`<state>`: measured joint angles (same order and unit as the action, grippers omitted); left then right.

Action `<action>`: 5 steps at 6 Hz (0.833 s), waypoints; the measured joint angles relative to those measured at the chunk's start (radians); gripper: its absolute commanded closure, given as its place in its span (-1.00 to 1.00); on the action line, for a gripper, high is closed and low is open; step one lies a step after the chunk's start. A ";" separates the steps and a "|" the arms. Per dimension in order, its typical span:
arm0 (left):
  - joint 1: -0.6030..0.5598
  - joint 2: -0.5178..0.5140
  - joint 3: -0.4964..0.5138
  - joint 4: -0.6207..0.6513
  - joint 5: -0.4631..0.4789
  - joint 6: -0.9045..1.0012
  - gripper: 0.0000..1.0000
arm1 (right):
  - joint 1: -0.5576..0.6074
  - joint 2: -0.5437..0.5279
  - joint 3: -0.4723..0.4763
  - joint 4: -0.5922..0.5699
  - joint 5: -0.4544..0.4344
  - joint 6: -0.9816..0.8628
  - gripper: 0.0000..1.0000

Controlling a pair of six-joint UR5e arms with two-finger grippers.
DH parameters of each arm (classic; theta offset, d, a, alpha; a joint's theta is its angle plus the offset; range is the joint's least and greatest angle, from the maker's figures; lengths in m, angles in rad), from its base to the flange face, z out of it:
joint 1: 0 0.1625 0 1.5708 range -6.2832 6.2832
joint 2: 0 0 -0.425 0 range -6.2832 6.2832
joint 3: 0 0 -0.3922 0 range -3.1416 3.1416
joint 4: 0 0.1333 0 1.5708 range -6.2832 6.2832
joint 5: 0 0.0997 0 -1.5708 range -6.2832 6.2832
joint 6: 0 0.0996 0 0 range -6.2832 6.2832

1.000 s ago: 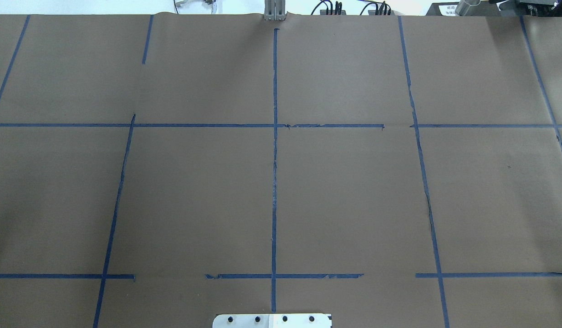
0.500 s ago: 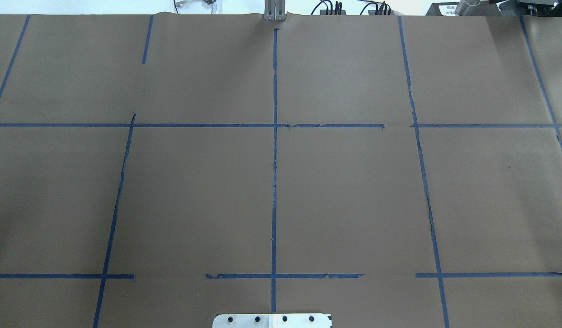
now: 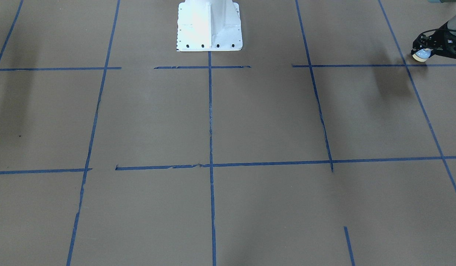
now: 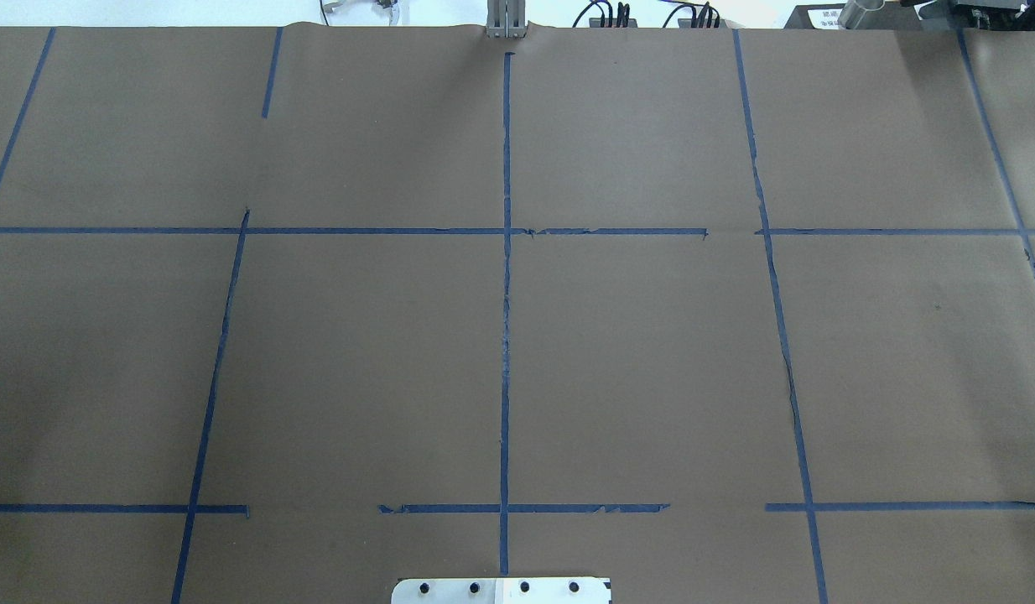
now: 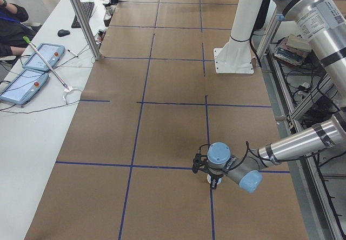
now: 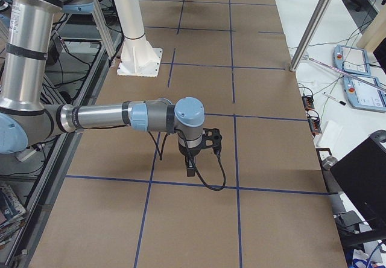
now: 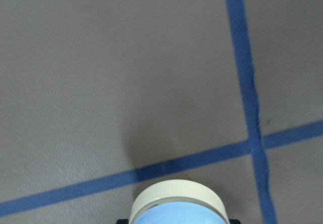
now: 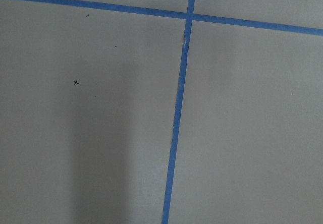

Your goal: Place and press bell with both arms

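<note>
The bell [image 3: 421, 55] is a small light-blue dome with a cream base. It sits in my left gripper [image 3: 424, 51] at the top right of the front-facing view, close over a blue tape crossing. The left wrist view shows the bell [image 7: 176, 208] at the bottom edge between the jaws, just above the brown paper. My left gripper [image 5: 212, 178] also shows low over the tape in the exterior left view. My right gripper [image 6: 190, 169] points down over the paper in the exterior right view only, and it is open. Neither arm shows in the overhead view.
Brown paper with a blue tape grid [image 4: 506, 335] covers the table. The white bolted pedestal base [image 3: 209, 26] stands at the robot's side. A metal post [image 5: 81, 18] and teach pendants [image 5: 32, 70] are on the operators' side table, with a person's arm [image 5: 11, 13] nearby.
</note>
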<state>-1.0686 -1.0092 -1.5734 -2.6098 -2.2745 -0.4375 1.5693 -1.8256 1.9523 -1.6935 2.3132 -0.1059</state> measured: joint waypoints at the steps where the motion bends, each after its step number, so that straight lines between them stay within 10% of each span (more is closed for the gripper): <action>1: -0.043 -0.009 -0.072 0.001 0.001 -0.027 0.96 | 0.000 0.000 0.000 0.000 0.000 0.000 -1.00; 5: -0.055 -0.218 -0.145 0.138 0.001 -0.183 0.96 | 0.001 -0.003 -0.005 0.000 0.002 0.000 -1.00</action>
<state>-1.1234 -1.2277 -1.7181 -2.4721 -2.2738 -0.6206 1.5704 -1.8282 1.9476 -1.6939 2.3152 -0.1054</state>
